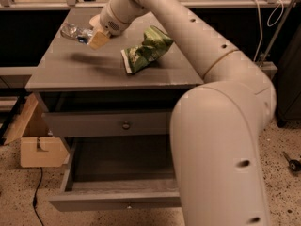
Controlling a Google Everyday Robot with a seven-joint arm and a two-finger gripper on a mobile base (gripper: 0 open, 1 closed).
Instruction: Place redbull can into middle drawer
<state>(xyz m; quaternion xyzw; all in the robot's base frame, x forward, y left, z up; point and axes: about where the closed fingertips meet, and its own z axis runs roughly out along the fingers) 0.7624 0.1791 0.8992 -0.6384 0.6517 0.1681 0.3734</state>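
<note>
The redbull can (74, 31), silver with blue patches, lies sideways in my gripper (94, 36) over the back left of the grey cabinet top (61, 74). The gripper is shut on the can's right end, and its tan fingers (99, 39) show beside the can. A shadow on the top below suggests the can is held a little above the surface. The middle drawer (110, 200) is pulled open below, its inside bare, with a small pale knob on its front panel. My arm (221, 140) hides the drawer's right part.
A green-and-white snack bag (146, 49) lies on the cabinet top right of the gripper. A shut drawer front with a dark round knob (126, 125) sits above the open drawer. A cardboard box (40, 149) and a black cable (35, 197) are on the floor at the left.
</note>
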